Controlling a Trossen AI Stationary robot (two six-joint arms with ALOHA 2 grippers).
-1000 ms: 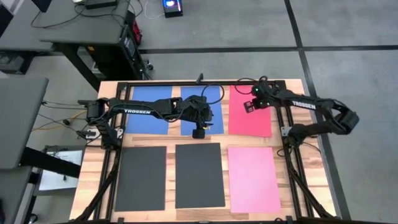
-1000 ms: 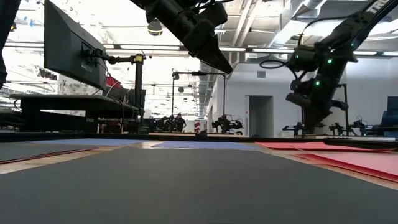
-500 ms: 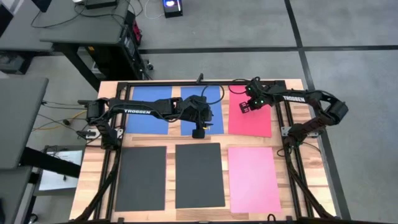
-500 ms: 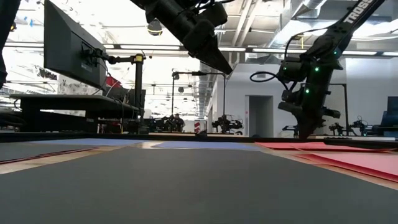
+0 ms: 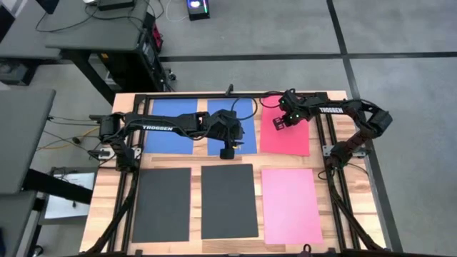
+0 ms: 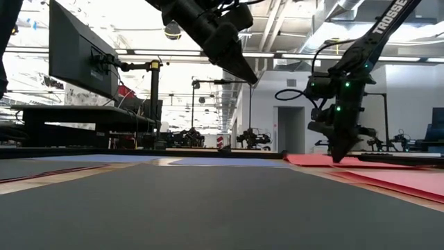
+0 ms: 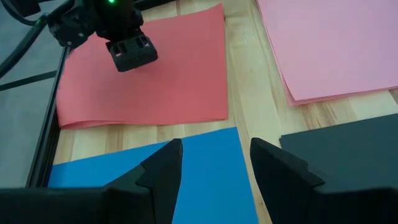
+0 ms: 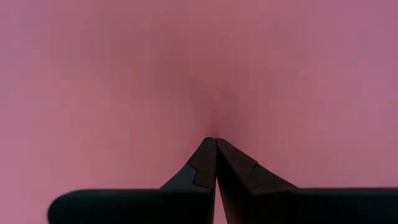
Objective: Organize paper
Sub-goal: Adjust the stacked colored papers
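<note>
Two grippers: right gripper jaws fully closed, tips pressing the red sheet, holding nothing; left gripper jaws part-open, empty, above the blue sheet.

The left gripper is hanging over a blue sheet with its two dark fingers standing apart. Beyond it a red sheet is lying on the wooden table, with the right gripper pressing down on it. A pink sheet and a black sheet are lying nearby.
</note>
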